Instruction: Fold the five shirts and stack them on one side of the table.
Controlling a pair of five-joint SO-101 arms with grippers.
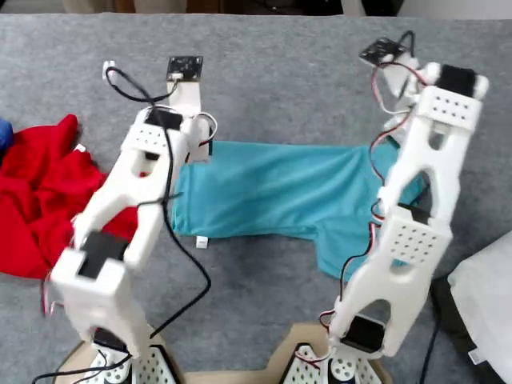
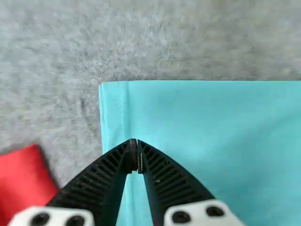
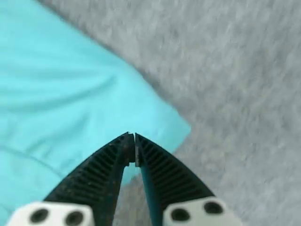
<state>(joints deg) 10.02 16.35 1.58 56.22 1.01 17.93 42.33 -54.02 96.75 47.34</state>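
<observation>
Grey-covered table seen from above, with two white arms side by side at its near edge. At the far left edge, a small patch of blue cloth; just beside it, a crumpled red shirt lies in a heap, not folded. The left arm reaches across the red shirt's right part to the left hem of the teal shirt. The left gripper stands over that hem, its black ribbed fingers pressed together at the tips; whether any cloth is caught between them cannot be told. The teal shirt is spread flat across the middle of the table, hem to the left, one sleeve pointing towards the near edge, with a small white label at its near left corner. The right arm extends over the shirt's right end. The right gripper sits at the edge of a teal corner where it meets the grey cover, fingertips likewise closed against each other. At the right edge, white cloth lies apart from the teal shirt
</observation>
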